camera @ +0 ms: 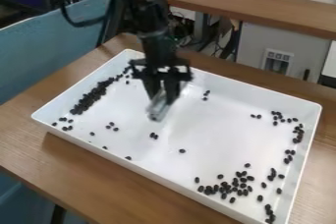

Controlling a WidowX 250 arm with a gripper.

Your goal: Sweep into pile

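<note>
In the camera view, you have the black robot arm (150, 26) coming in from the far side, left of centre, with its end effector (163, 96) hanging over the left-middle part of the white tray (216, 142). It is closed on a small greyish tool (157, 108), which slants down towards the tray floor; you cannot tell whether the tool touches it.

Your black beans (240, 187) lie inside the tray in several groups. One dense band runs along the left wall, thinning towards the far end. A looser cluster sits towards the near right corner, and more beans are strung along the right wall. Between these you have scattered ones: a few at the near left, a pair nearer than the tool, a single bean right of that pair, and small groups farther right.

The tray rests on the wooden desk (85, 183). Beyond it are a blue-green panel (49, 48) at the left, a wooden ledge (263, 13) along the far side and a grey cabinet (289, 46) at the far right
</note>
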